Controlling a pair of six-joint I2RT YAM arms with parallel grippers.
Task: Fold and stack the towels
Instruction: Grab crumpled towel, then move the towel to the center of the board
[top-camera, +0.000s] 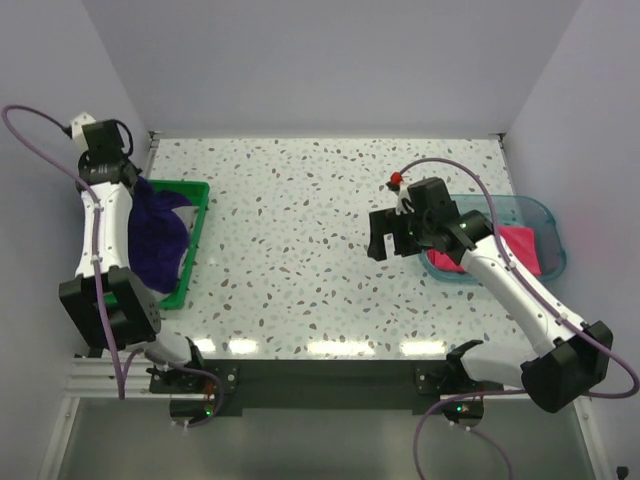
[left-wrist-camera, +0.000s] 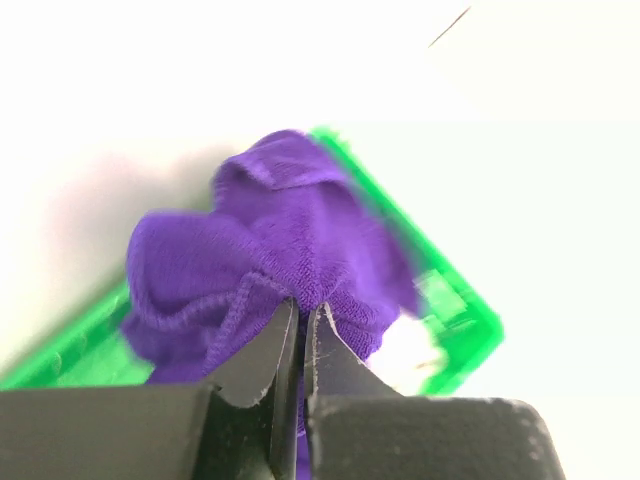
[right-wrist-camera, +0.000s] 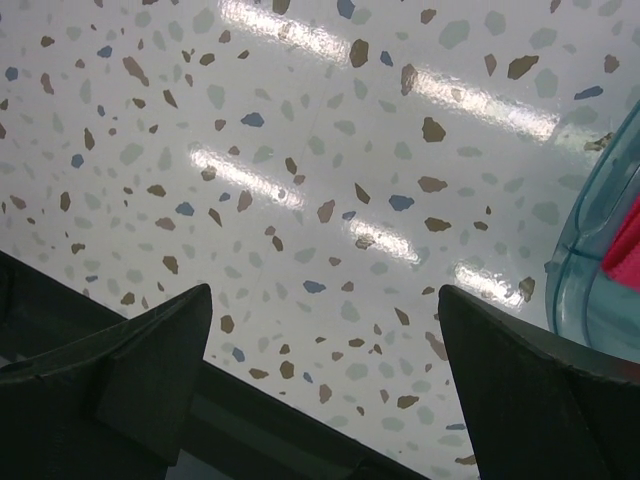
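Left gripper (left-wrist-camera: 303, 318) was closed to a sliver, its two fingers pinching a raised fold of the purple towel (left-wrist-camera: 265, 235) at their tips; the cloth bunched up in ridges around the pinch. Purple towel sat heaped in the green bin (left-wrist-camera: 455, 310); in the top view the bin lay at the 9 o'clock edge of the table (top-camera: 300, 220), with the left arm reaching over it and hiding part of the cloth. A pale patch showed in the bin at 4 o'clock of the purple heap; could not tell what it was.

Right gripper (right-wrist-camera: 325, 292) stood wide open with nothing between its fingers; only bare speckled tabletop lay beneath it. In the top view it hung over the table just at 9 o'clock of the teal tray (top-camera: 545, 215), apart from the tray's rim. Pink towel (top-camera: 520, 248) lay inside that tray, at the 3 o'clock side of the table; the right arm crossed over part of it.
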